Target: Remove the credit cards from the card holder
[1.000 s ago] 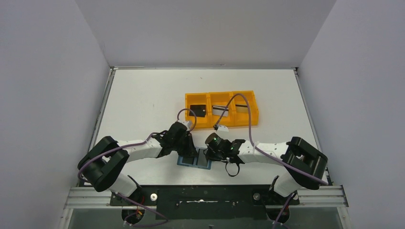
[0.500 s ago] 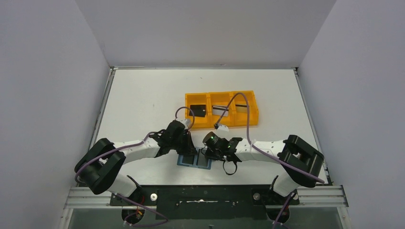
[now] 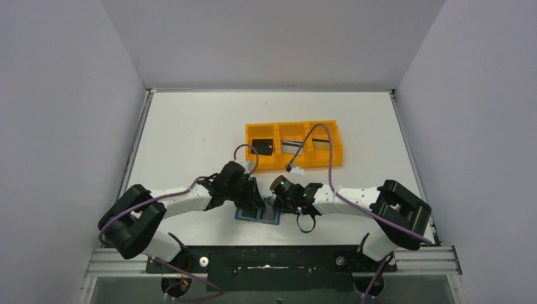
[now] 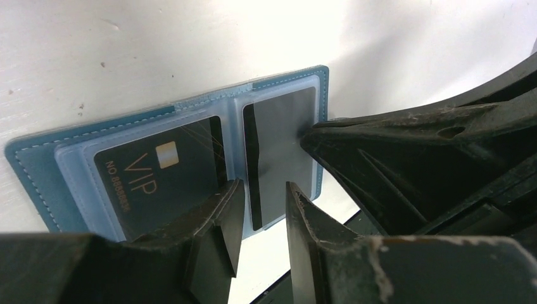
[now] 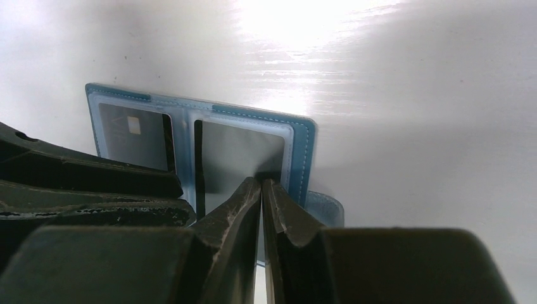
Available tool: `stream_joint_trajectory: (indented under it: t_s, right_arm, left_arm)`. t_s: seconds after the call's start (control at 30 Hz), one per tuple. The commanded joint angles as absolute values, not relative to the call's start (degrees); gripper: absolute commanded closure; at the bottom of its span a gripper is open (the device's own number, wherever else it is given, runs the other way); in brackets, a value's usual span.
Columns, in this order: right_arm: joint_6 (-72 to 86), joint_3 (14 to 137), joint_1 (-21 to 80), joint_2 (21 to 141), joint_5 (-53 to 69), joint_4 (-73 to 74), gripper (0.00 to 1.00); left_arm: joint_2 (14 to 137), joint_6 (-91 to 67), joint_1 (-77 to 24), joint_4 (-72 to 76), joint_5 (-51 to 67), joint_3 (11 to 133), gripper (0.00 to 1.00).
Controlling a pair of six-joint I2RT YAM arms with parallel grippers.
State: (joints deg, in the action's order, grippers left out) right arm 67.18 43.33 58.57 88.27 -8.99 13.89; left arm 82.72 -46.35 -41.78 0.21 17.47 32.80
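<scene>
The teal card holder [image 4: 38, 161] lies open and flat near the table's front edge [image 3: 258, 216]. Its left pocket holds a black credit card [image 4: 158, 177] marked VIP. In its right pocket sits a silver-grey card with a dark stripe [image 4: 282, 139]. My left gripper [image 4: 263, 212] hovers low over the fold, its fingers slightly apart with nothing between them. My right gripper [image 5: 261, 185] is shut, and its tips press down on the silver card's outer end [image 5: 237, 155]. The snap tab [image 5: 326, 206] sticks out beside the right fingers.
An orange three-compartment tray [image 3: 294, 164] stands behind the arms, with a black card [image 3: 261, 147], a silver one and a gold one [image 3: 292, 147] in it. The table's front edge and the arm bases lie just below the holder. Both grippers crowd closely over the holder.
My left gripper's fingers have parted from shut to slightly open. The right gripper has stayed on the holder's right pocket. The holder has stayed put.
</scene>
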Motion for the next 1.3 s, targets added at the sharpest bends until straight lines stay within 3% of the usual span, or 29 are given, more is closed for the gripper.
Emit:
stream_joint_trajectory:
  t_s: [0.0, 0.37, 1.07, 1.27]
  right_arm:
    - [67.11, 42.19, 58.91, 86.21, -11.07, 18.68, 0.89]
    - [66.79, 40.92, 59.05, 86.62, -8.42, 15.23, 0.83]
    - [63.54, 40.74, 58.08, 90.30, -2.36, 9.11, 1.00]
    - [63.01, 37.60, 56.93, 87.37, 0.20, 2.65, 1.00]
  left_arm:
    - [83.65, -46.32, -42.42, 1.10, 18.08, 33.91, 0.69]
    - [85.19, -45.61, -42.98, -1.89, 16.66, 34.46, 0.67]
    - [87.39, -52.29, -43.95, 7.82, 17.92, 29.14, 0.77]
    - [85.88, -51.77, -43.95, 5.32, 15.65, 29.72, 0.68]
